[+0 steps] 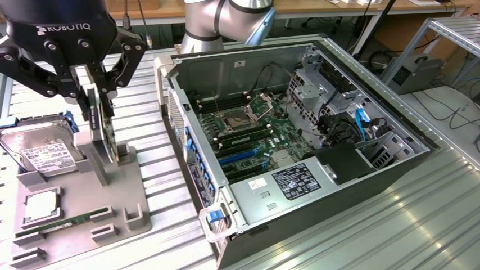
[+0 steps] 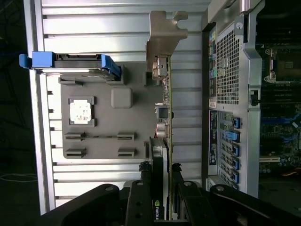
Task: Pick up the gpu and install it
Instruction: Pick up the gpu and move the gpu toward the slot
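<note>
Contact is made along the upper edge of the gpu (image 1: 99, 132) (image 2: 162, 117), which is held on edge above the grey holder tray (image 1: 82, 194) (image 2: 136, 136) on the counter (image 1: 420, 225), directly beneath the hand (image 1: 96, 93) (image 2: 161, 172) and to the exterior view's left of the open computer case (image 1: 375, 185). In the wrist view the card shows edge-on, its silver bracket (image 2: 164, 33) at the end far from the hand. The hand is partly closed and clamped on the gpu, with its fingers (image 2: 141, 188) pressing one on each face.
</note>
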Tool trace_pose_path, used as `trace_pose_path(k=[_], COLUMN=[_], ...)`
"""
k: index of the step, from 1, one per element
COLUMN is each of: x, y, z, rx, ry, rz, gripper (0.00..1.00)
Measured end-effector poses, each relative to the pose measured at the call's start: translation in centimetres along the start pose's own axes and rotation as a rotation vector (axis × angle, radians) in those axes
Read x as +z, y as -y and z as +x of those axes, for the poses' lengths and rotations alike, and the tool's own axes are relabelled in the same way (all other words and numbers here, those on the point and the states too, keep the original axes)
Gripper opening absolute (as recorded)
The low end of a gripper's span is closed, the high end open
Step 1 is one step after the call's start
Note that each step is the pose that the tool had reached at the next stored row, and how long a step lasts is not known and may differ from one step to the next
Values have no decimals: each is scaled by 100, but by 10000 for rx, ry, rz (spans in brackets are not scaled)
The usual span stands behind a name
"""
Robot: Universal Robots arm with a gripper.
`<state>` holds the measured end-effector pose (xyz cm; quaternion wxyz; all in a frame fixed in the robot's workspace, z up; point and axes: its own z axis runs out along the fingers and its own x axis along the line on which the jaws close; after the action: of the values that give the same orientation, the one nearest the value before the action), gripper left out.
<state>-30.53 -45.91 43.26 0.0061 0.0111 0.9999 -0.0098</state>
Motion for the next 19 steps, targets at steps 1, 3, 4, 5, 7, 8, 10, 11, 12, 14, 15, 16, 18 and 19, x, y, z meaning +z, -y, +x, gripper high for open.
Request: trace_pose_path(k=[1,3,4,5,7,8,10,11,12,14,15,16,18,19], x=[0,-1,-3,-4,-5,-7,-11,-13,-13,-21,-23,-23,-23,-24], y=[0,-1,-2,-2,-4,-4,-5,-5,-5,-6,-6,-7,-6,-6], z=[-19,-64,-88,-109,-155,-184,-227,-238,-249,-270,-274,-275,-275,-276], rx=[0,0,0,0,-1,0,0,1,2,3,4,5,5,4], ry=[0,-1,-1,-1,0,-1,-4,-6,-5,-9,-8,-6,-7,-8], rz=[-3,-10,-15,-21,-38,-57,-130,-175,-238,-353,-371,-375,-375,-374], gripper=[27,27,27,27,27,27,27,27,27,27,27,27,27,27])
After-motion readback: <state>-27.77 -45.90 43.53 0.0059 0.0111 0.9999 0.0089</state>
